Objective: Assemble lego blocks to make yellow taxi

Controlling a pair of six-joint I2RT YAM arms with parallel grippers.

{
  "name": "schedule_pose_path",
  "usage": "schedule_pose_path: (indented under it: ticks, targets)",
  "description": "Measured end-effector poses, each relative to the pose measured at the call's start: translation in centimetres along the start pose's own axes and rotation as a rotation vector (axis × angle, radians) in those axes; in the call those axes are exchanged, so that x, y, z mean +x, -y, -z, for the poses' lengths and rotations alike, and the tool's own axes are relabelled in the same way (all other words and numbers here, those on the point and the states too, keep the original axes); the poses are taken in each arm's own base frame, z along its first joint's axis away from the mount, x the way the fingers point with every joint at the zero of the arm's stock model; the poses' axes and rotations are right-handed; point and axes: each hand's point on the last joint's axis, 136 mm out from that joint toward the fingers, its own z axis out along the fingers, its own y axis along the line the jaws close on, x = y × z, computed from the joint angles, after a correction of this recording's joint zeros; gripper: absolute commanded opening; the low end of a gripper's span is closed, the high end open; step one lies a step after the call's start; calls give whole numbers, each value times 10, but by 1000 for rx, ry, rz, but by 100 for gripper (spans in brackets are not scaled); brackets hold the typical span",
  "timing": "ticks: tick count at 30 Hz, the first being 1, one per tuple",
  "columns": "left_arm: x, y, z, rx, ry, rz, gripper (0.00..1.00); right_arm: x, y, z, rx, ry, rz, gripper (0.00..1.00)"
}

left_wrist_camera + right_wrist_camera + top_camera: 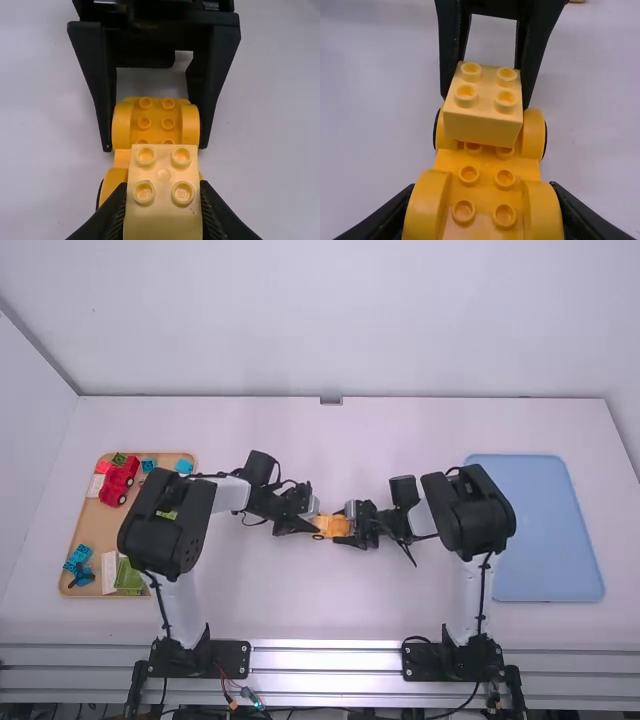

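- Pinching pale yellow block with left fingers, over one end of yellow car base.
- Gripping base by fenders at other end with right fingers.
- Sitting mid-counter, between arms.
- Can't confirm stud engagement.

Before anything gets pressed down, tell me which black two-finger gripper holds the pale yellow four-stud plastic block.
The left gripper: it clasps the block, whereas the right gripper clasps the orange-yellow wheeled plastic base.

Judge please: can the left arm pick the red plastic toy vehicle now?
Probably not: the left gripper holds the pale yellow plastic brick. Once free, it likely could; the vehicle lies uncovered on the tan tray nearby.
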Motion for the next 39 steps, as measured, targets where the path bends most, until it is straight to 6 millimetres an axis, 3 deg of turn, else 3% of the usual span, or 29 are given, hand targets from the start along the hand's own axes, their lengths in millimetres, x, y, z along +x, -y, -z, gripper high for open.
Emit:
schedule_pose_path:
  ticks: [4,21,24,25,28,32,39]
  targets:
    - [-3,-7,0,-24,14,-39,2,0,0,1,-1,4,5,60]
    - [-1,-2,-2,-25,30,-47,2,0,0,1,-1,4,2,60]
    - [-2,-2,-3,-28,40,-57,6,0,0,1,-1,4,1,60]
    - [-2,-2,-3,-30,42,-57,13,0,0,1,-1,4,1,60]
    - [-2,-2,-3,-32,45,-53,17,0,0,1,-2,4,1,60]
    - [-1,-6,-2,-45,33,-53,29,0,0,1,-1,4,1,61]
    - [-1,-4,-2,-43,27,-40,34,0,0,1,-2,4,0,60]
